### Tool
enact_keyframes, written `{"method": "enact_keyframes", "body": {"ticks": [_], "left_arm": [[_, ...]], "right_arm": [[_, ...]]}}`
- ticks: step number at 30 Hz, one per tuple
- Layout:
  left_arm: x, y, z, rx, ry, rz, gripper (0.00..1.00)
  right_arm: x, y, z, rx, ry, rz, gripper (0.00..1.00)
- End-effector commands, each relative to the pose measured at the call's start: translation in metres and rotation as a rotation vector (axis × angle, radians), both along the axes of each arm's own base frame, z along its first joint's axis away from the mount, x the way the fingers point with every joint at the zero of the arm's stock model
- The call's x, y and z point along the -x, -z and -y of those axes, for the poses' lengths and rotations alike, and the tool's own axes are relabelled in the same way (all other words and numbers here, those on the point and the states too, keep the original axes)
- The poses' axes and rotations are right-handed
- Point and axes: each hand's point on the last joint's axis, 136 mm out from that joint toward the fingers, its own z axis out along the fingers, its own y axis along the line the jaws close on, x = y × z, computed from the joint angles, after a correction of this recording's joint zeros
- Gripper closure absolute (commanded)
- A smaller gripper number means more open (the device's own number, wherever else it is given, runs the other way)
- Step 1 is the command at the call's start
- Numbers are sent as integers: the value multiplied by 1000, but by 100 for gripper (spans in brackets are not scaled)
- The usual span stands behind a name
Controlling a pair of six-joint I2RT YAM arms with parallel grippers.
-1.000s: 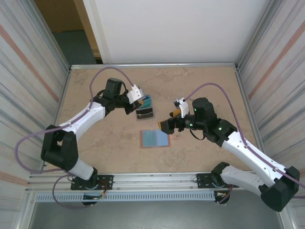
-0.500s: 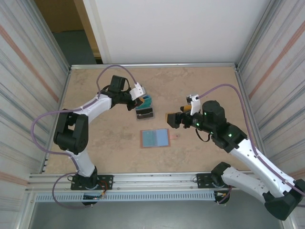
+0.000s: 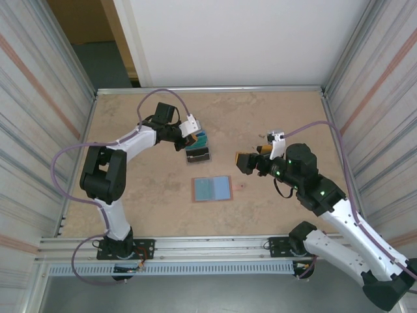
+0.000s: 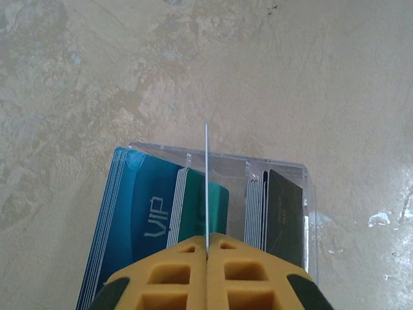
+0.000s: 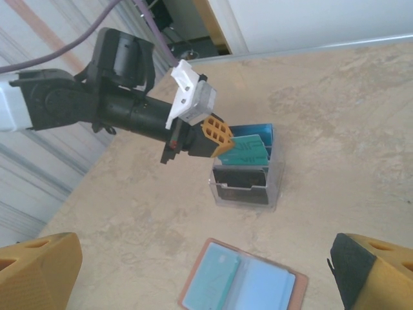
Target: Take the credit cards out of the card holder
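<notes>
The pink card holder (image 3: 212,189) lies open and flat on the table, also seen in the right wrist view (image 5: 242,284). A teal credit card (image 5: 216,281) sits in its left half. My left gripper (image 3: 189,138) is shut on a thin credit card (image 4: 206,187), seen edge-on, just above a clear card box (image 3: 199,150). In the left wrist view the left gripper (image 4: 208,240) holds that card over the teal stack (image 4: 193,206). My right gripper (image 3: 243,162) hovers open to the right of the card holder; its fingers (image 5: 32,271) frame the holder with nothing between them.
The clear box (image 4: 284,181) holds upright blue, teal and dark cards in separate slots. The left arm (image 5: 97,106) reaches in from the left. Striped walls close both sides; a metal rail runs along the near table edge (image 3: 208,244).
My right gripper has drawn back to the right and slightly away from the card holder. The left arm's elbow has folded in, while its gripper stays over the clear box.
</notes>
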Motion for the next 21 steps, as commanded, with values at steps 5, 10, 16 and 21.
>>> {"method": "enact_keyframes", "body": {"ticks": [5, 10, 16, 21], "left_arm": [[-11, 2, -8, -43, -20, 17, 99], [-11, 5, -7, -43, -21, 14, 93], [-11, -1, -7, -33, -25, 20, 85], [-11, -16, -6, -11, -32, 39, 78]], "right_arm": [[-12, 15, 2, -10, 51, -83, 1], [-18, 22, -7, -10, 31, -122, 1], [-21, 32, -22, -14, -21, -187, 1], [-30, 56, -30, 22, -7, -275, 1]]}}
